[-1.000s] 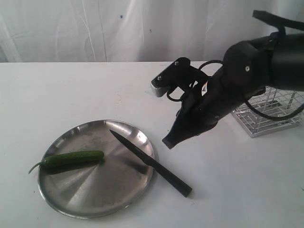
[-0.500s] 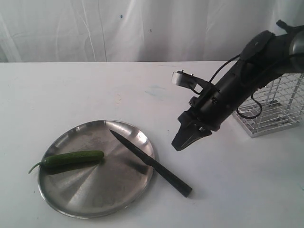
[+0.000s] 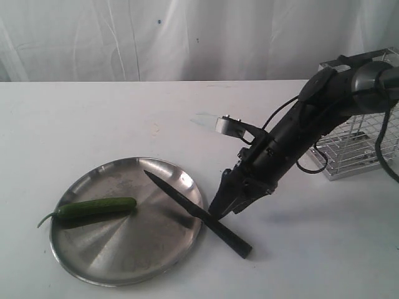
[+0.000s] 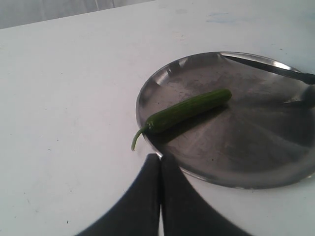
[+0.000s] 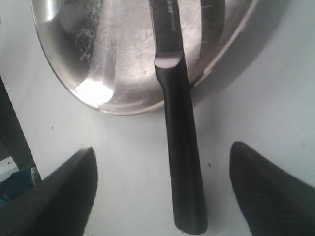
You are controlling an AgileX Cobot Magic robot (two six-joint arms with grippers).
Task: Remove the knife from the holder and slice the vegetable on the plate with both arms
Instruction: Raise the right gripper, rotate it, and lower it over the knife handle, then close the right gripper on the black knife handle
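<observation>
Green against brushed steel, the cucumber (image 3: 93, 207) is laid across the left part of the plate (image 3: 124, 249), with its curled stem carried out over the rim. The plate is set on the near left of a white table (image 3: 75, 124). The knife (image 3: 199, 215) is laid aslant: its dark blade is rested on the right side of the plate, and its black handle is left on the table just beyond the rim, towards the near right. The wire holder (image 3: 349, 156) is seen at the far right, partly hidden by the right arm.

In the exterior view the right gripper (image 3: 223, 207) is held low over the handle, but the gap between its fingers is hard to judge. In the right wrist view the fingers (image 5: 69, 191) are shown spread wide, with the handle lying between them and touched by neither.

The left gripper (image 4: 160, 160) is shown only by the left wrist view. Its fingers are pressed together with nothing between them, and it is held above the table near the cucumber's stem end.
</observation>
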